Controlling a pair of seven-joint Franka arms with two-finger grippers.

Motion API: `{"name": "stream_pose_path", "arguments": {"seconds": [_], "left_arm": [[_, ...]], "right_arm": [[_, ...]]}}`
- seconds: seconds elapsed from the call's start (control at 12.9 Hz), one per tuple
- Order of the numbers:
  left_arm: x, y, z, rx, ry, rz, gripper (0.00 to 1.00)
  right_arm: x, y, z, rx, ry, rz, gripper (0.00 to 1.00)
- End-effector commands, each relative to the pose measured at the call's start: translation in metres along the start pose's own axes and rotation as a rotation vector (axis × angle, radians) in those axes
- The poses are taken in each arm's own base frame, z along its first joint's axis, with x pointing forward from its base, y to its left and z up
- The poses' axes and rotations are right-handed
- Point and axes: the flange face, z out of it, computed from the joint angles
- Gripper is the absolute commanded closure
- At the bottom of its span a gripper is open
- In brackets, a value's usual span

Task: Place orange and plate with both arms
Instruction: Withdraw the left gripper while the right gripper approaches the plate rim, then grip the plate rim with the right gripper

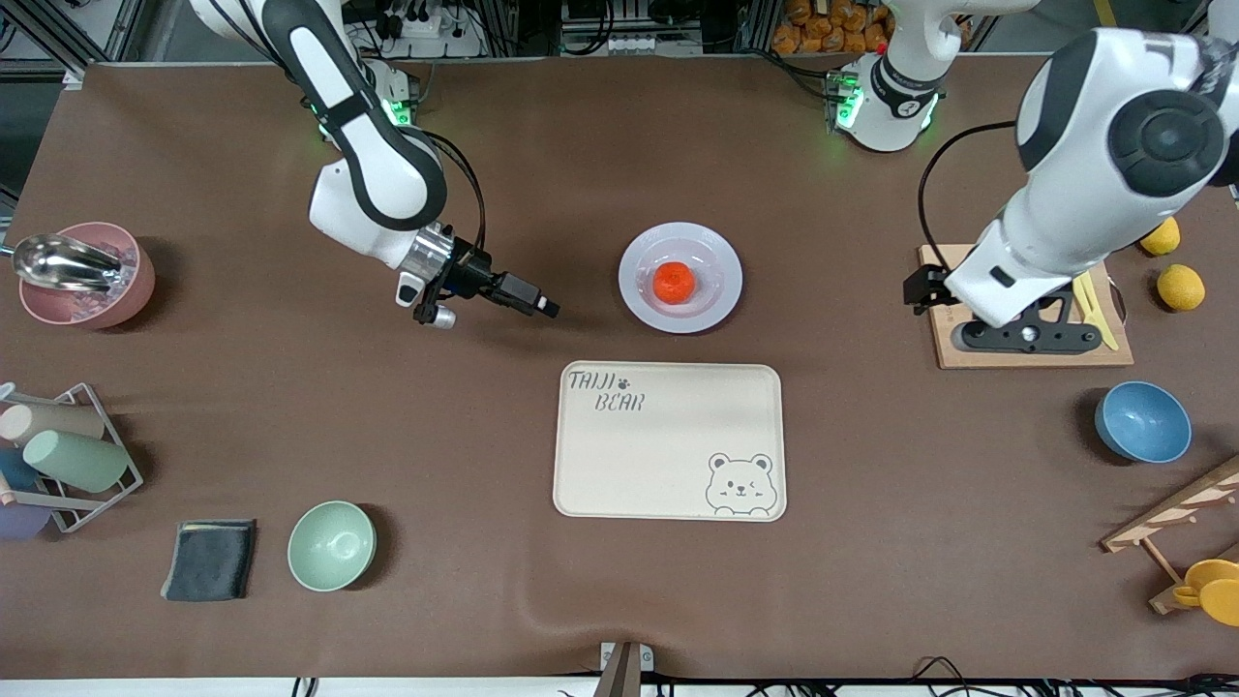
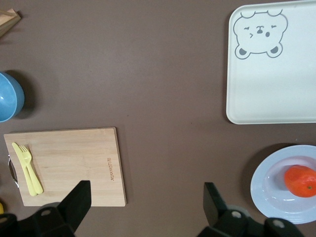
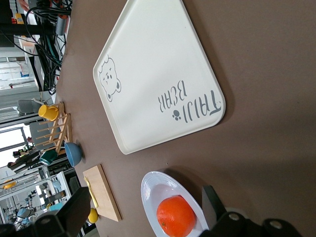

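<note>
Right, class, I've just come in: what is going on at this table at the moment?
Nothing is held. The orange sits on the plate, just farther from the front camera than the bear tray. The right tool hangs open over bare table beside the plate; the left tool hangs open over the cutting board.

A cream bear tray [image 1: 668, 440] lies mid-table, a mint-green bowl [image 1: 331, 545] beside a dark cloth [image 1: 209, 560].
</note>
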Motion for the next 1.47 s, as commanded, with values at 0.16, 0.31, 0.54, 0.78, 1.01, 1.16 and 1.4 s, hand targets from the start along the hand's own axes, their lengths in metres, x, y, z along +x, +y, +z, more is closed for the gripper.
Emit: {"name": "stream_pose_path", "arguments": {"seconds": [0.16,0.31,0.54,0.78,1.01,1.16,1.4], "left_arm": [[-0.033,-0.048,-0.048,-0.030,-0.002,0.071,0.00],[-0.036,-0.060,-0.064,-0.047,-0.007,0.061,0.00],[-0.035,-0.068,-0.065,-0.063,-0.029,0.033,0.00],[-0.032,-0.067,-0.058,-0.073,-0.042,0.028,0.00],[-0.030,-0.066,-0.055,-0.074,-0.048,0.029,0.00],[-0.030,-0.066,-0.054,-0.074,-0.049,0.027,0.00],[-0.030,-0.066,-0.056,-0.073,-0.048,-0.008,0.00]], "right_arm": [[-0.014,0.039,0.058,0.024,0.052,-0.032,0.00],[-0.014,0.039,0.058,0.024,0.052,-0.032,0.00],[-0.014,0.039,0.058,0.024,0.053,-0.030,0.00],[-0.015,0.040,0.060,0.021,0.049,-0.041,0.00],[-0.020,0.049,0.067,0.003,0.034,-0.078,0.00],[-0.031,0.053,0.072,-0.010,0.013,-0.114,0.00],[-0.052,0.056,0.086,-0.026,-0.026,-0.133,0.05]]}}
